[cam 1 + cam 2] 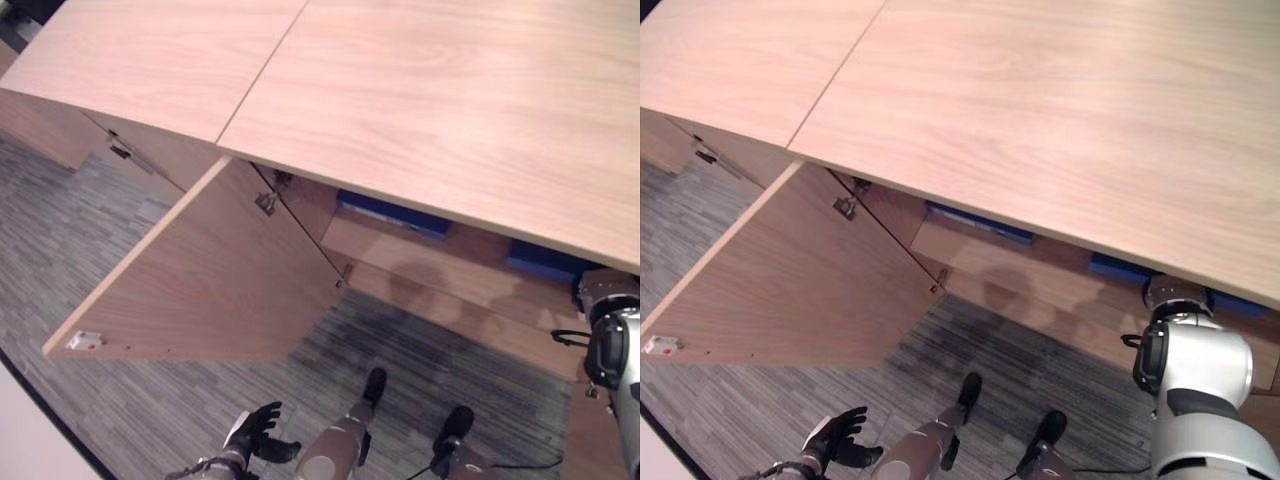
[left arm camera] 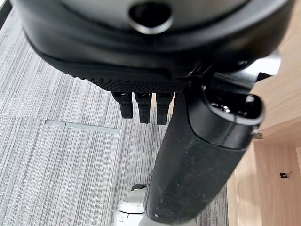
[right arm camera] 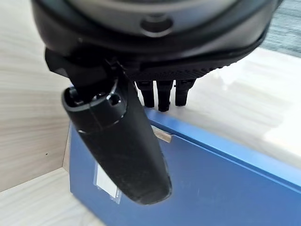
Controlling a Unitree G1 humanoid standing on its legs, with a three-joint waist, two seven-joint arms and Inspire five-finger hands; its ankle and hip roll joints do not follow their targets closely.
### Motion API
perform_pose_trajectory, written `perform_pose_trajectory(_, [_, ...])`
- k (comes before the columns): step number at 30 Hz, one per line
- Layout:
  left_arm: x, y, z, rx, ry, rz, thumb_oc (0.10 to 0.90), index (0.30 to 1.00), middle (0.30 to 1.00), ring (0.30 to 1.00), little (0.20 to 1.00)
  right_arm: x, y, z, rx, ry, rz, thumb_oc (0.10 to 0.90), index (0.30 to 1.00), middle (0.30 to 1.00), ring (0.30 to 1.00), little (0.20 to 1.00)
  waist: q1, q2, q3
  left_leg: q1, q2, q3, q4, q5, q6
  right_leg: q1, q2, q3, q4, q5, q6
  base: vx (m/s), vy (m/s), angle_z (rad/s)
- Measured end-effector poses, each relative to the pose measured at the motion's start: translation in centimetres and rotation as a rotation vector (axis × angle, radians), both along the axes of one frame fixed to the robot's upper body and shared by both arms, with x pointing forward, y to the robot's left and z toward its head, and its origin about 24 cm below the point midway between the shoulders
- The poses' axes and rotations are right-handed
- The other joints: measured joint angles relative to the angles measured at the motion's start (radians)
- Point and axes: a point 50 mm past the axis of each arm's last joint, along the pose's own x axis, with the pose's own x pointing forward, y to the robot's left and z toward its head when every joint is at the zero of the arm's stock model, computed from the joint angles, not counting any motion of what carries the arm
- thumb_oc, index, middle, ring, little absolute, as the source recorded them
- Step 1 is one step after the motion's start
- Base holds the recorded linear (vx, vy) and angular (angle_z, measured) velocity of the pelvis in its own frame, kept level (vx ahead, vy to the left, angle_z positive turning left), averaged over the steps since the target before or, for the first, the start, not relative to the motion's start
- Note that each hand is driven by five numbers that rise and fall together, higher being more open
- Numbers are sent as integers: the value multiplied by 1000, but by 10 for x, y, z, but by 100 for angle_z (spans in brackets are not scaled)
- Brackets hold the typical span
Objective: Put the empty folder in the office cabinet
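Right hand (image 3: 141, 155), fingers straight, rests against the blue folder (image 3: 211, 188); push it deeper, squarely into the cabinet (image 1: 420, 270).

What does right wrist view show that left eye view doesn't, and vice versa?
Right wrist view: the right hand, fingers straight, above the blue folder on the cabinet shelf. Left eye view: the cabinet top, the swung-open door, the carpet and the open left hand. Shared: blue folders and wooden cabinet interior.
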Motion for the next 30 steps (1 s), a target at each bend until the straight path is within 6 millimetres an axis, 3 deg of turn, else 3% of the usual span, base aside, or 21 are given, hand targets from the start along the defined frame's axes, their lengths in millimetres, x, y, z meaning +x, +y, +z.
perform_pose_trajectory(8, [6, -3, 2, -10, -16, -2, 800, 900, 900, 900, 900, -6, 0, -12, -2, 24, -1, 800, 900, 900, 900, 900, 2, -5, -10, 8, -3, -13, 1, 0, -1, 81, 32, -23, -157, 81, 6, -15, 11, 5])
perform_pose_trajectory(13, [5, -2, 2, -9, -14, 5, 800, 900, 900, 900, 900, -11, 11, -34, 9, 61, 23, 800, 900, 900, 900, 900, 3, -16, -11, 26, -3, -12, 0, -1, -4, 131, 46, -27, -236, 109, 15, -21, 12, 1])
perform_pose_trajectory(17, [5, -2, 2, -9, -13, 7, 800, 900, 900, 900, 900, -14, 12, -41, 12, 75, 32, 800, 900, 900, 900, 900, 2, -19, -10, 28, -3, -14, 0, -2, -5, 138, 49, -27, -246, 115, 11, 0, 0, 0])
perform_pose_trajectory(24, [1, 2, 1, -5, -4, 26, 800, 900, 900, 900, 900, -9, 10, -35, -72, 104, 128, 800, 900, 900, 900, 900, 0, -24, -10, 22, -4, -10, -2, -15, -15, 130, 42, -24, -245, 115, 8, 1, -8, -2])
perform_pose_trajectory(26, [3, 3, 4, -21, -25, 15, 800, 900, 900, 900, 900, -4, -4, -11, -167, 117, 193, 800, 900, 900, 900, 900, 8, -17, -9, -15, -6, -4, -1, -6, -11, 87, 39, -14, -242, 122, 10, -42, 28, -8])
perform_pose_trajectory(30, [1, 4, 3, -30, -19, 9, 800, 900, 900, 900, 900, -10, -20, 4, -220, 158, 208, 800, 900, 900, 900, 900, 19, 4, -5, -28, -15, 8, -1, 10, 1, 72, 30, -5, -245, 130, 15, -25, 34, -6])
